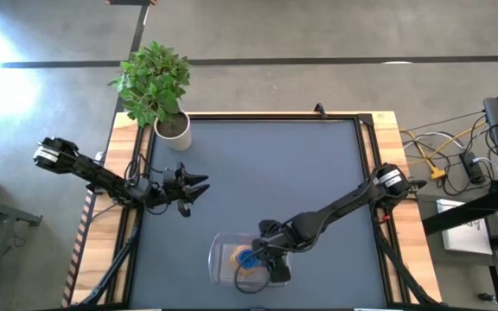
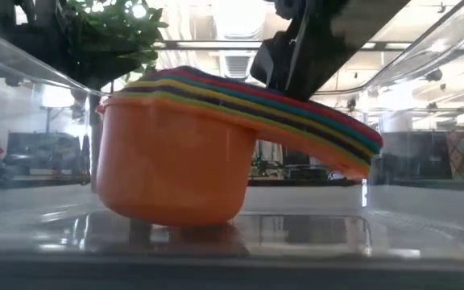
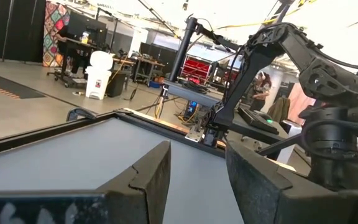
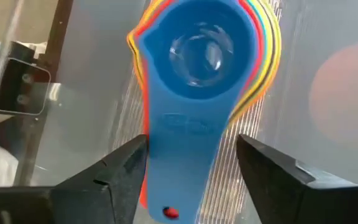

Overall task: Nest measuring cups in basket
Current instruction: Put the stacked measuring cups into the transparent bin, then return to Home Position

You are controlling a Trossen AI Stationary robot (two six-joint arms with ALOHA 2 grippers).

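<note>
The measuring cups [image 1: 247,257] sit nested in one stack inside the clear basket [image 1: 219,246] near the table's near edge. In the low view the stack [image 2: 176,153] rests on the basket floor, with the orange cup outermost and the handles [image 2: 329,137] fanned together to one side. The blue cup [image 4: 197,50] lies on top. My right gripper [image 4: 191,146] hangs open over the stack, one finger on each side of the blue handle [image 4: 182,130]; it also shows from above [image 1: 271,259] and in the low view [image 2: 284,56]. My left gripper [image 1: 199,186] waits open over the table's left part.
A white pot with a green plant [image 1: 173,130] stands at the table's far left corner. The basket's clear walls [image 4: 73,74] rise around the stack. Bare grey table lies between the two arms and toward the far edge.
</note>
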